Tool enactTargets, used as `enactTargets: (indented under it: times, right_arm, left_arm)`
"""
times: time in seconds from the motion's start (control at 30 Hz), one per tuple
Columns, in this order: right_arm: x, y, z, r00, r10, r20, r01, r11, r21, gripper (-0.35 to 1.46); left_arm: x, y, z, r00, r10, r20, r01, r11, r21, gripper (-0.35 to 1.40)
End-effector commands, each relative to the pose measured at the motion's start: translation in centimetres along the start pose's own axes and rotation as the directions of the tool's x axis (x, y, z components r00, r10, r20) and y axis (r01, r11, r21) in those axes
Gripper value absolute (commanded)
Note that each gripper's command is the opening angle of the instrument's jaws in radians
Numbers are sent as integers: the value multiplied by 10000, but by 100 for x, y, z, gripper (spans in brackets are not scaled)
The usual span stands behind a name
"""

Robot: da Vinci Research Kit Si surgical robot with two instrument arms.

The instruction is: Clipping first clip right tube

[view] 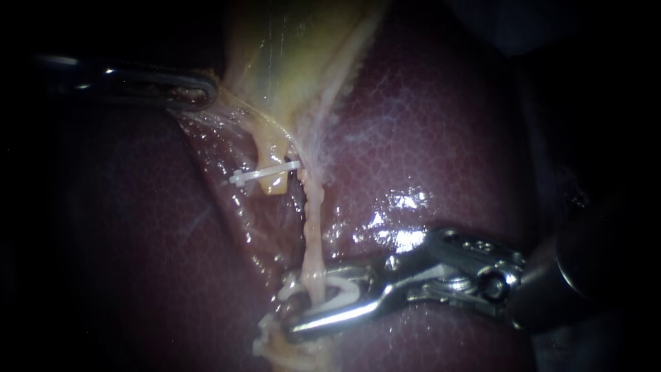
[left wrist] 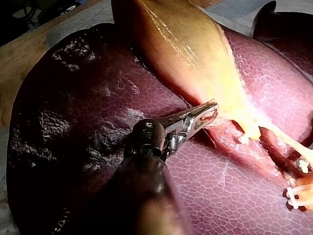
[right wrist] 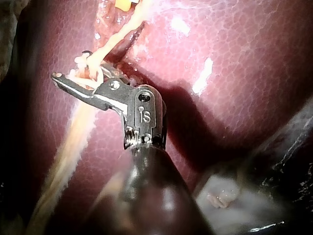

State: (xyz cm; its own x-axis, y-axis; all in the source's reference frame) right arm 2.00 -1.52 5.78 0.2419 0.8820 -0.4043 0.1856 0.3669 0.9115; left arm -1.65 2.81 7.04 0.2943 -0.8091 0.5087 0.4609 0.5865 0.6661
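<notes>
**Pale, wet right tube lies inside a clip that has not closed**

Steel shows first at the far left, where the left instrument (view: 200,93) has its end effector pinched together on the lower edge of the yellow gallbladder (view: 289,55) and holds that tissue taut over the dark red liver (view: 427,124). Next comes a short tube stub (view: 272,155) with a white clip (view: 265,173) across it.

Just right of the stub, the right tube (view: 313,234) runs down from the gallbladder's neck as a thin, cream strand along a groove in the liver. It looks light, limp and glistening. I judge it soft, slippery and easy to tear or cut through, with no stiffness of its own.

Low on that strand, the right instrument (view: 310,306) carries a fresh clip (view: 337,289) in its end effector. The two halves stand partly apart and press on the clip's arms from both sides. The tube passes between those arms.

The best hold looks to be this bare, single stretch, crossed squarely, above the ragged pale shreds at its lower end. The clip's tips should be clear of the liver surface, so that only the tube is caught.
</notes>
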Motion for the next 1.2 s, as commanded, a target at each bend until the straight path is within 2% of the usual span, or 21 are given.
enactTargets:
  times: [0.03, 0.23, 0.43, 0.53, 1.2]
  right_arm:
    - [-2, 3, -1, 10000, -10, 33, 9, 10000, 24, 42]
    - [-4, 9, -8, 9999, -38, 137, 36, 9998, 175, 16]
    - [-5, 10, -10, 9997, -58, 224, 51, 9995, 307, -25]
    - [-4, 11, -10, 9997, -81, 252, 72, 9994, 351, -33]
    - [-4, 21, -14, 9997, -98, 211, 90, 9994, 341, -35]
  left_arm:
    - [0, 0, 0, 10000, 1, 0, -1, 10000, 4, -35]
    - [0, 0, 0, 10000, 1, 0, -1, 10000, 4, -35]
    - [0, 0, 0, 10000, 1, 0, -1, 10000, 4, -35]
    - [0, 0, 0, 10000, 1, 0, -1, 10000, 4, -35]
    - [0, 0, 0, 10000, 0, -1, 0, 10000, 7, -35]
